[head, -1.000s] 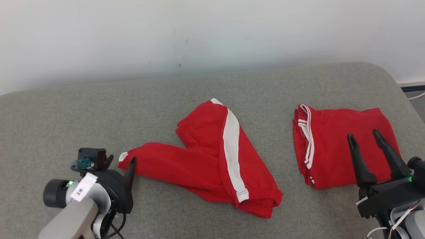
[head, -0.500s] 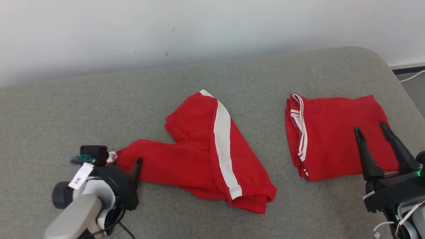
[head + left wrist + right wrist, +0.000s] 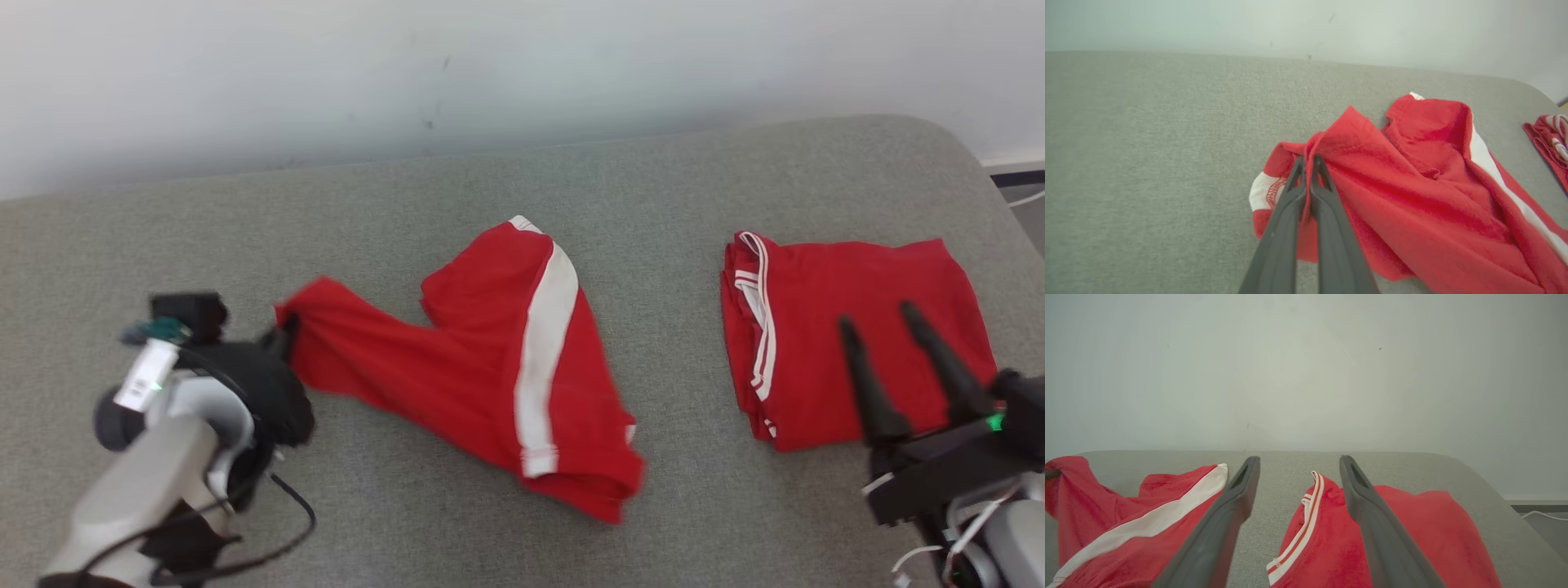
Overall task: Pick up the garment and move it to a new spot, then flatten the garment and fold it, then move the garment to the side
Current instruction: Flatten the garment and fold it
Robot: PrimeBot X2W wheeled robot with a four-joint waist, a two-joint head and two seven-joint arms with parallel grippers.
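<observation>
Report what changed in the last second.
The left gripper closed on the left end of the red garment and raised it off the grey cushion. The folded garment stayed put; the right gripper remains open above it.

The garment [image 3: 457,384] is red with a broad white stripe. The folded cloth [image 3: 816,286] to its right is red with thin white piping. The cushion [image 3: 245,229] is grey, the wall [image 3: 326,73] off-white. The left gripper [image 3: 1308,159] and right gripper [image 3: 876,315] are dark grey.

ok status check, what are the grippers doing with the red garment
Left gripper: jaws shut on the loose red garment, corner raised. Right gripper: jaws open, by the folded red pile. Nothing in the way.
</observation>
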